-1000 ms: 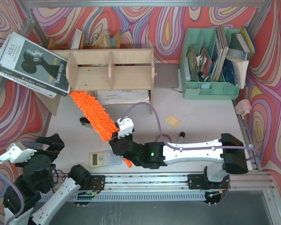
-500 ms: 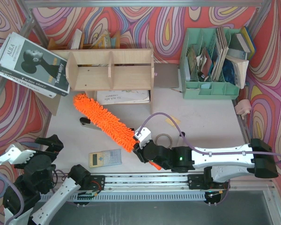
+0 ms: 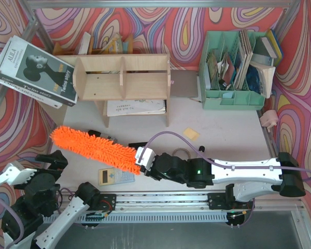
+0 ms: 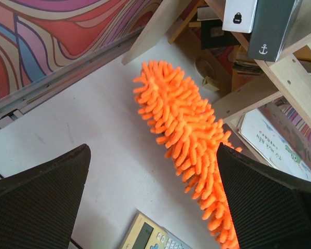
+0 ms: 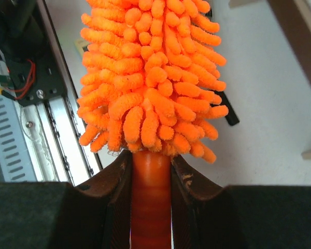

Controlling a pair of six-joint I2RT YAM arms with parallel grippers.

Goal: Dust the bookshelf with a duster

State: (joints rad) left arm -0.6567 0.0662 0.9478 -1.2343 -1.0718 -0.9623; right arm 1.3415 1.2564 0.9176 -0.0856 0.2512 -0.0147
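The bookshelf (image 3: pixel 122 78) is a low plywood unit with upright dividers at the back left of the table; its edge shows in the left wrist view (image 4: pixel 280 78). The fluffy orange duster (image 3: pixel 96 151) lies slanted over the table in front of the shelf and apart from it, its head toward the left. My right gripper (image 3: pixel 145 162) is shut on the duster's thin orange handle (image 5: pixel 151 171), with the fluffy head (image 5: pixel 150 67) reaching away from the jaws. My left gripper (image 3: pixel 41 165) stands open near the table's front left corner, its fingers (image 4: pixel 41 197) wide apart, the duster head (image 4: pixel 181 119) beyond them.
A calculator (image 3: pixel 114 176) lies under the duster near the front edge. Papers (image 3: pixel 135 107) lie beneath the shelf, and a large book (image 3: pixel 33 72) leans at its left. A mint-green file organizer (image 3: pixel 233 67) stands back right. A yellow note (image 3: pixel 192 134) lies mid-table.
My right arm has pulled the duster away from the shelf front and swung it toward the near left; its head now points left. The left gripper stays open in place.
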